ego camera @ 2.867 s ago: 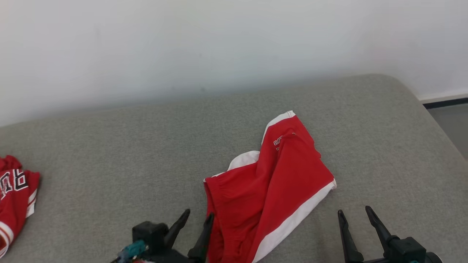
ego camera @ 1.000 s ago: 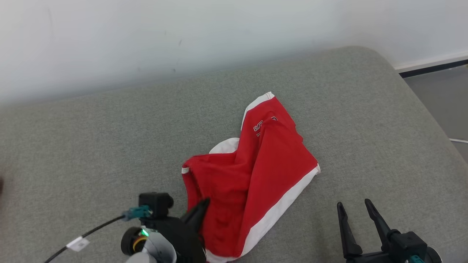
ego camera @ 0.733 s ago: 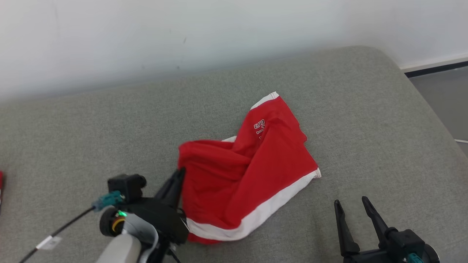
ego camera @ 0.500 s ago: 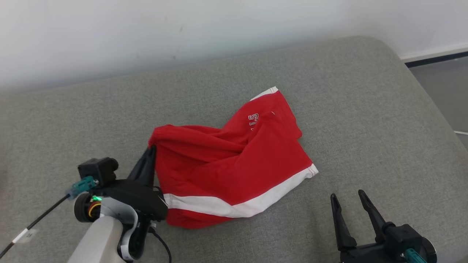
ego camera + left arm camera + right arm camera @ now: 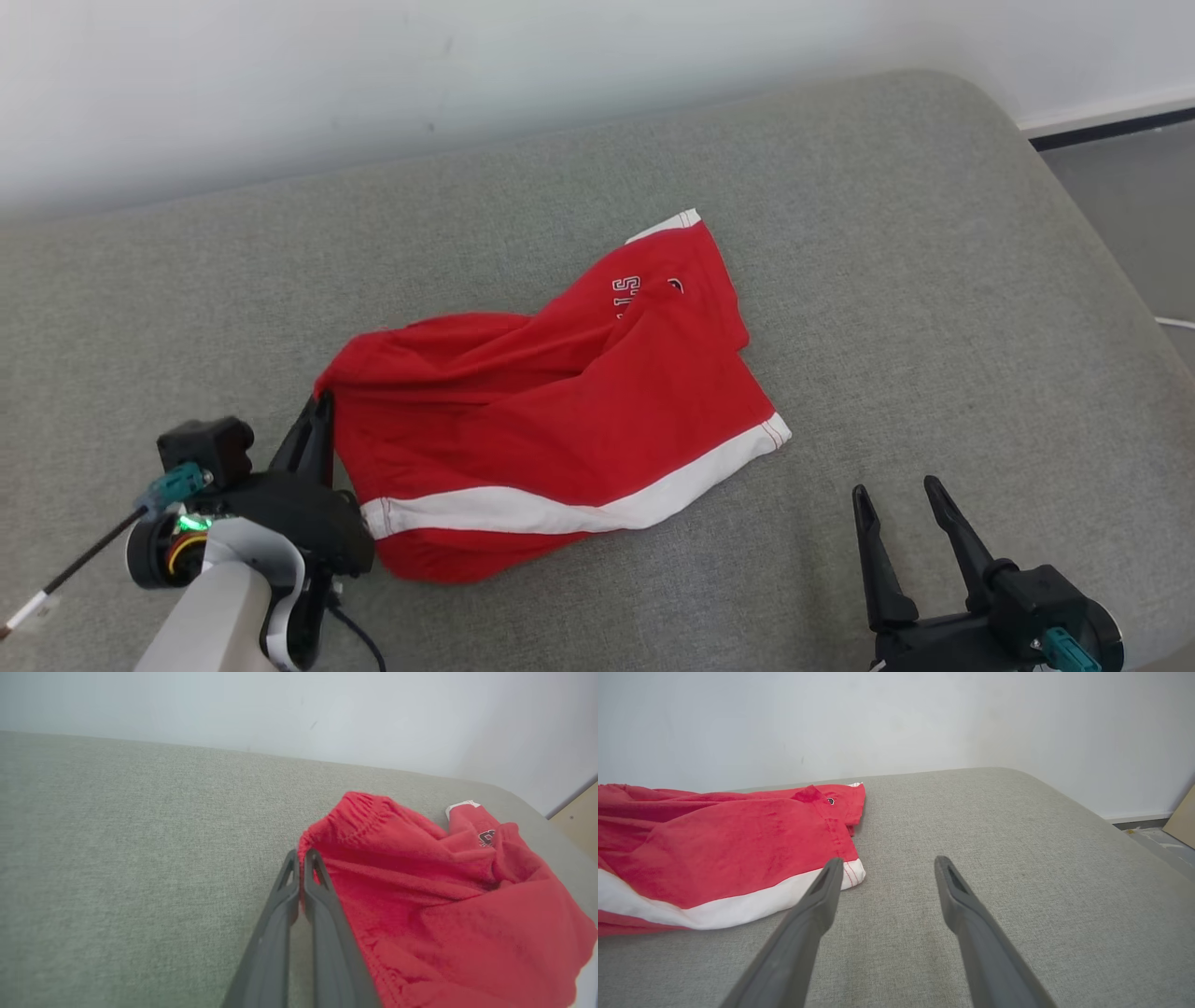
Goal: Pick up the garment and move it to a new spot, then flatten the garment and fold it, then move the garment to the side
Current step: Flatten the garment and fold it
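On grey cushion [image 5: 934, 280]: 1 red garment [image 5: 560, 429]. Left gripper [image 5: 320, 403] clamped on its waistband. Right gripper [image 5: 896, 487] jaws apart.

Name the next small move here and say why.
Probably open the left gripper: it is shut on the waistband of the red shorts, which lie creased and bunched on the grey cushion. The right gripper stands open, off the cloth.

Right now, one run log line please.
left gripper: shut on red shorts | right gripper: open, empty | shorts bunched on grey cushion
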### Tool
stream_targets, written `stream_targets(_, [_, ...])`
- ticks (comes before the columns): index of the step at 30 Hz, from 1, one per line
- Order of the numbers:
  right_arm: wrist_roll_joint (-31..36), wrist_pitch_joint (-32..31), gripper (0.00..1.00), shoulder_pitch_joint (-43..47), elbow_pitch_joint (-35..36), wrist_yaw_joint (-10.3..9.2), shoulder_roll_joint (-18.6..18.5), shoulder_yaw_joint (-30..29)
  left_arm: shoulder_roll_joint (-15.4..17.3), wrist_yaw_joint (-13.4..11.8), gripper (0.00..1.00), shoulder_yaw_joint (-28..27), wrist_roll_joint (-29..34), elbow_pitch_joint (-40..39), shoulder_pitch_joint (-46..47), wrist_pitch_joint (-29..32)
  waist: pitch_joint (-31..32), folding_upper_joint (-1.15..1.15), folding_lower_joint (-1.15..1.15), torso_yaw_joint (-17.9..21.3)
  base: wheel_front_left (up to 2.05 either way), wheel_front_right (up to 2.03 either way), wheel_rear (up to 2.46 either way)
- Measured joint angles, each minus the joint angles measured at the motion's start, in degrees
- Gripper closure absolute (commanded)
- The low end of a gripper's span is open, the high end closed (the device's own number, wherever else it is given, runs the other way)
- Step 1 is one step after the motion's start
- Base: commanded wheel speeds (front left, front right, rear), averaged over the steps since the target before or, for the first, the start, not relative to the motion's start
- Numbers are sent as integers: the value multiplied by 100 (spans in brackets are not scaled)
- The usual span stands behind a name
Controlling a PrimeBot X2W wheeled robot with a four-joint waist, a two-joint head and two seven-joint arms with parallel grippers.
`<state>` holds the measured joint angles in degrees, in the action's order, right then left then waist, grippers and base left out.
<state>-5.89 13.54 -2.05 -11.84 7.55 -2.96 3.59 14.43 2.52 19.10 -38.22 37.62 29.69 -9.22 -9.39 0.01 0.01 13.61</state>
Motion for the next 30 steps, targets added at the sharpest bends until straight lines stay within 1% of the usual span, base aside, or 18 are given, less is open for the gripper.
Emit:
stream_targets(4, [4,-43,0,30,-25,0,-1,5,7,2,100,62,23,127,-116,-53,145,0,0,-75,0,0,0])
stream_targets(5, [4,-49,0,41,-33,0,-3,8,-7,19,86,82,23,151,-155,-56,189,0,0,-96,0,0,0])
stream_targets(6, [4,-67,0,63,-42,1,-8,12,-18,44,0,115,24,182,-185,-70,238,0,-1,-117,0,0,0])
stream_targets(13, [3,-148,0,186,-23,0,-36,-23,-209,156,0,215,-23,255,-427,-212,558,0,-1,-257,0,0,0])
stream_targets(18, [-1,-198,0,327,46,0,-121,-182,-189,203,0,191,-35,123,-787,-444,828,-1,-1,-383,0,0,0])
stream_targets(22, [-2,-200,0,403,130,0,-141,-332,-147,145,0,73,166,-396,-1222,-560,961,-1,-1,-526,0,0,0])
stream_targets(23, [-7,-192,0,440,142,0,-160,-397,-151,93,0,-112,331,-820,-1512,-566,1007,-1,-1,-604,0,0,0])
stream_targets(25, [-8,-159,0,453,138,0,-189,-438,-152,23,0,-361,606,-1338,-1778,-573,1045,-1,-1,-681,0,0,0])
stream_targets(28, [-26,-133,0,459,100,1,-242,-480,-203,-47,0,-668,1063,-1948,-2310,-581,1094,-1,-1,-786,0,0,0])
stream_targets(30, [-65,-97,0,460,58,0,-281,-455,-287,-43,0,-866,1360,-2305,-2613,-582,1119,-1,-1,-854,0,0,0])
